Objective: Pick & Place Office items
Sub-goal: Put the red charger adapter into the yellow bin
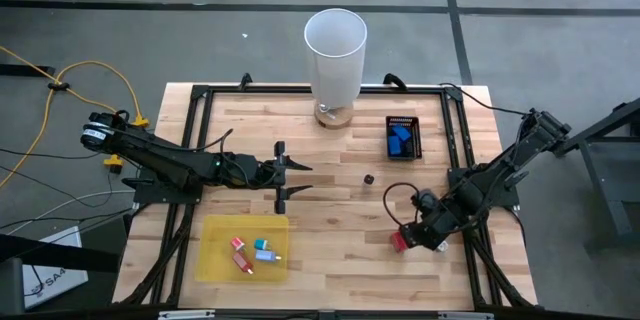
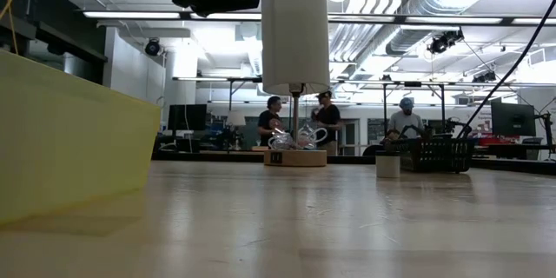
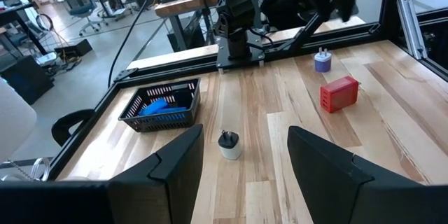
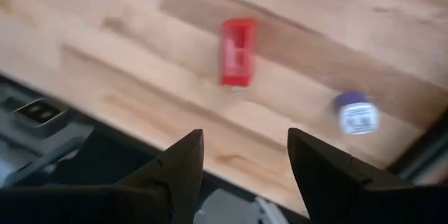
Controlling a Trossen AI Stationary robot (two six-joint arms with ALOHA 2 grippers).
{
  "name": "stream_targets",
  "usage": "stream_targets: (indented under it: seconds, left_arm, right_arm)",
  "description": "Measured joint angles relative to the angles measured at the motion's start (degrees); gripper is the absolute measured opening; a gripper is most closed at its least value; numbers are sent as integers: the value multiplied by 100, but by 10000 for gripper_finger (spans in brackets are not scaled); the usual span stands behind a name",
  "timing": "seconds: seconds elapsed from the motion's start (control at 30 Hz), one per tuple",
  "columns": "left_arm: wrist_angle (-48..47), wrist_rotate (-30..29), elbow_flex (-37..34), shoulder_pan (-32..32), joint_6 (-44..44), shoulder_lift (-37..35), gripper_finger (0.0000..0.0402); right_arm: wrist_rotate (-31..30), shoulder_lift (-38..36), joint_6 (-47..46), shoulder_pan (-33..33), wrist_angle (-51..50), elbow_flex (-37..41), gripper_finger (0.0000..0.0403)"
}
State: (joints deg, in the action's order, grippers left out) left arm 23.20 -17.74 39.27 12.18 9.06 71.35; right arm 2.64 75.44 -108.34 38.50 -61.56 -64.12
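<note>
Three people [image 2: 326, 122] beyond wooden table [image 1: 340, 210]

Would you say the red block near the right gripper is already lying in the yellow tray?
No, the red block lies on the bare wooden table, away from the yellow tray in the overhead view.

Tall white cylinder [image 1: 335, 55], black basket [image 1: 404, 137], yellow tray [image 1: 215, 260] on table [image 1: 330, 220].
</note>
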Motion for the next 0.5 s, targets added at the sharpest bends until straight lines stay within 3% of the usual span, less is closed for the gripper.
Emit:
stream_targets:
  seconds: [0.3, 0.5]
  left_arm:
    - [0, 7, 0, -2, 0, 0, 199]
    - [2, 29, 0, 0, 0, 0, 199]
  right_arm:
    - [197, 178, -94, -26, -794, 0, 194]
    - [127, 198, -94, -26, -728, 0, 194]
